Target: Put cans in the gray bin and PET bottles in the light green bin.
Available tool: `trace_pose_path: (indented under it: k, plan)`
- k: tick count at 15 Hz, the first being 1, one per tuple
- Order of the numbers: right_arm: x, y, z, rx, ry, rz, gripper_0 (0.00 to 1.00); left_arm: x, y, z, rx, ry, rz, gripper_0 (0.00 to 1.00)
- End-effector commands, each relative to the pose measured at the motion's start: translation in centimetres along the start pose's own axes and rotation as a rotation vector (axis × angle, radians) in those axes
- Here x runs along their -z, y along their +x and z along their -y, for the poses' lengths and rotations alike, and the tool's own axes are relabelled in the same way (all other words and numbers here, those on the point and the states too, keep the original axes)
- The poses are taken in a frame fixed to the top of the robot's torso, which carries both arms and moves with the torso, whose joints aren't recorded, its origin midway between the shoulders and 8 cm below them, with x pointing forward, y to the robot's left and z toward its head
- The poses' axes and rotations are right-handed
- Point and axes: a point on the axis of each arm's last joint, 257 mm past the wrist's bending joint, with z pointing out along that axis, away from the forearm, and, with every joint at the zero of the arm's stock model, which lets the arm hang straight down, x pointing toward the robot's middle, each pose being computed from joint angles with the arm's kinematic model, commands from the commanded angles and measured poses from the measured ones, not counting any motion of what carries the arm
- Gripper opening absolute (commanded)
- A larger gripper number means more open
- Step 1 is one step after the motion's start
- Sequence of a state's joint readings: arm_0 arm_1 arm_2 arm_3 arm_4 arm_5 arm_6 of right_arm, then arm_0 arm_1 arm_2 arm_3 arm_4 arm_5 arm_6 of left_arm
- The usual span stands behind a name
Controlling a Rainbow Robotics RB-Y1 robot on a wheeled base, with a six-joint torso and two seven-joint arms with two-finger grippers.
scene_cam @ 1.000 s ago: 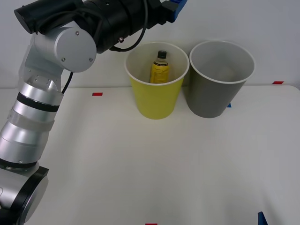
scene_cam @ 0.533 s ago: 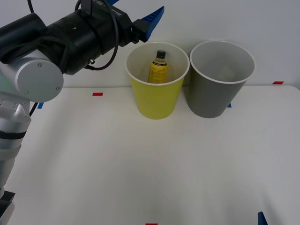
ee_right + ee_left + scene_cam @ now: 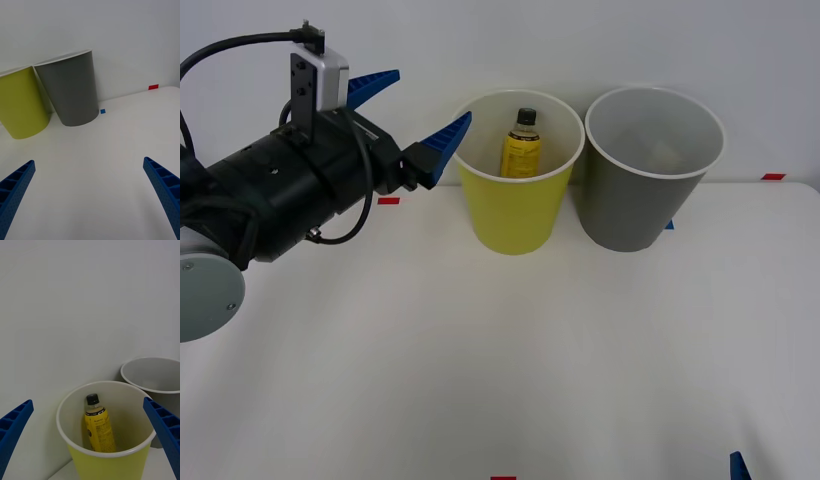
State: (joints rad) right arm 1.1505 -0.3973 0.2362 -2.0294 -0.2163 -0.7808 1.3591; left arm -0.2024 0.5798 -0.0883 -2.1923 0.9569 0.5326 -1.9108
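The PET bottle (image 3: pixel 521 146) (image 3: pixel 98 425), yellow with a black cap, stands leaning inside the light green bin (image 3: pixel 514 215) (image 3: pixel 112 464) (image 3: pixel 22 105) at the back of the table. To its right stands the gray bin (image 3: pixel 642 205) (image 3: pixel 71 93) (image 3: pixel 157 375), and nothing shows inside it. My left gripper (image 3: pixel 412 110) (image 3: pixel 88 442) hangs open in the air just left of the green bin's rim, with nothing between its fingers. My right gripper (image 3: pixel 88 195) is open too, low over the table in front of the bins; one blue fingertip (image 3: pixel 739 466) shows at the front right.
Small red tape marks (image 3: pixel 387 201) (image 3: pixel 772 176) (image 3: pixel 153 87) and a blue one (image 3: pixel 102 111) lie on the white table. A plain white wall stands close behind the bins. Open tabletop stretches in front of both bins.
My left arm has drawn back to the left and lower, away from above the green bin. The bottle stays in the green bin. The bins have not moved.
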Motion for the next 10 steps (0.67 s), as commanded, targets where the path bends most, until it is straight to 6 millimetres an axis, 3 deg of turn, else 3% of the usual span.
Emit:
trace_pose_path:
  k: [1, 4, 7, 10]
  plan:
    - [0.0, 0.0, 0.0, 0.000, 0.000, 0.000, 1.00, 3.0, 0.7, -0.8, 0.009, -0.038, -0.017, 1.00]
    - [0.0, 0.0, 0.0, 0.000, 0.000, 0.000, 1.00, 6.4, 1.3, -1.7, 0.018, -0.089, -0.034, 1.00]
    - [0.0, 0.0, 0.0, 0.000, 0.000, 0.000, 1.00, 8.2, 2.4, -2.7, 0.028, -0.148, -0.027, 1.00]
    - [0.0, 0.0, 0.0, 0.000, 0.000, 0.000, 1.00, 9.7, 4.1, -2.3, 0.017, -0.212, 0.008, 1.00]
